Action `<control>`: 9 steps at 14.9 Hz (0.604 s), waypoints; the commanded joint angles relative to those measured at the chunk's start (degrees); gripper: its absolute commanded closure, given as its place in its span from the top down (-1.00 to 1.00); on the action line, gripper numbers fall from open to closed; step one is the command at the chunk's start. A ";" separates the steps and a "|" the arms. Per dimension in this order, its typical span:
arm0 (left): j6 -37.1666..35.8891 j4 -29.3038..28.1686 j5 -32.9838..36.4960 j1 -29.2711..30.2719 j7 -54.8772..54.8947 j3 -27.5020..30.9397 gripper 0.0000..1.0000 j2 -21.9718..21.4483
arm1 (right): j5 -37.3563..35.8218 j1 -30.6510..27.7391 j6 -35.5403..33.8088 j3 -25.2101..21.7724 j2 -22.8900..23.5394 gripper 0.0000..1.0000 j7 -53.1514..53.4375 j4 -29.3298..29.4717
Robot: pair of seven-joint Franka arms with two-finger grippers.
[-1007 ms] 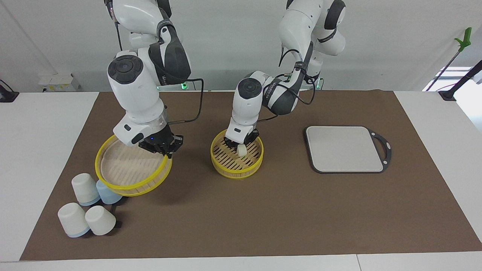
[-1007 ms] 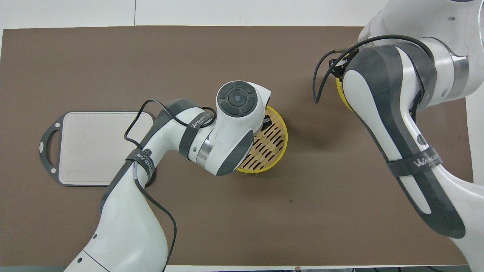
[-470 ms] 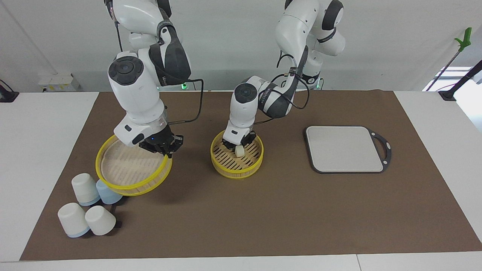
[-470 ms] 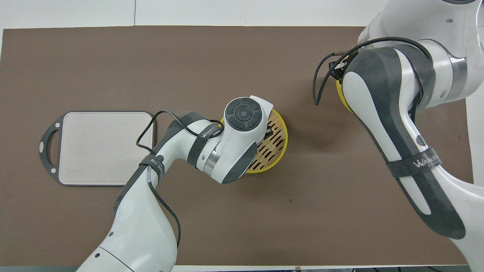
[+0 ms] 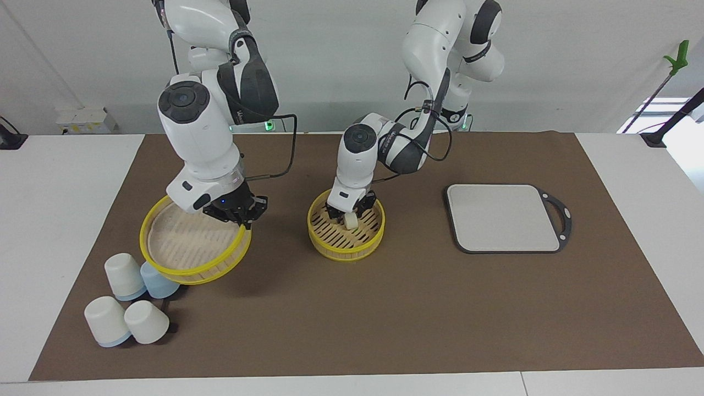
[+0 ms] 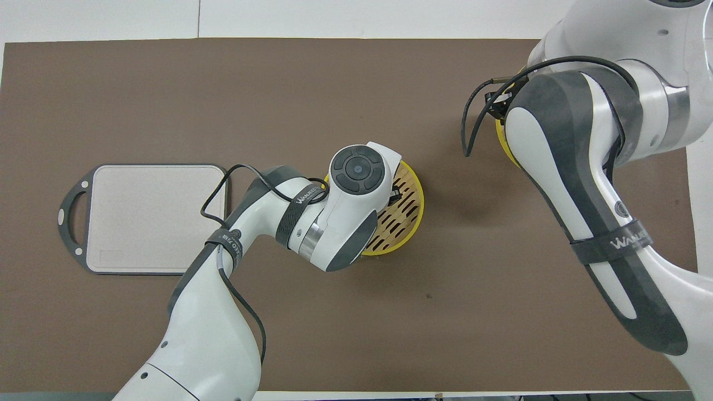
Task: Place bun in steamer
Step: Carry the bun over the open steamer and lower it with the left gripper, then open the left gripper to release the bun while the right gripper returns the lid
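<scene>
Lower than a second ago, the left gripper (image 5: pixel 350 213) now sits inside the steamer (image 5: pixel 346 242), and the bun (image 5: pixel 350 221) has come down with it onto the slatted floor, near its middle. Its fingers have the bun between their tips; whether they still grip it or have just let go cannot be told. From overhead the left arm's wrist covers most of the steamer, so the bun is hidden there.

The right gripper (image 5: pixel 237 213) is clamped on the rim of the lid tier (image 5: pixel 165 263), holding it tilted above the mat, beside the steamer toward the right arm's end of the table. That arm has hardly moved.

The step in hand appears to be the release. Done well, the fingers would spread only enough to free the dough, then rise straight up so neither tip drags the bun or catches the steamer's yellow rim. A sideways exit risks nudging the light basket or rolling the bun against the wall.

White cups (image 5: pixel 125 275) stand farther from the robots than the lid tier, and a cutting board (image 5: pixel 503 217) lies beside the steamer toward the left arm's end.
</scene>
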 commanded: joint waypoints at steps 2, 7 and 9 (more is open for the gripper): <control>-1.11 0.64 -0.97 -0.44 -0.38 1.38 1.00 -0.82 | 0.67 0.10 1.40 0.45 -2.00 -1.00 -0.29 -2.18; -6.82 3.64 -0.97 0.53 -0.20 3.84 1.00 -4.85 | 0.67 1.51 4.82 0.71 -3.14 -1.00 3.66 -5.34; -10.51 3.47 -0.89 2.28 0.06 6.12 1.00 -8.79 | 0.58 2.83 6.31 0.71 -3.85 -1.00 5.51 -6.93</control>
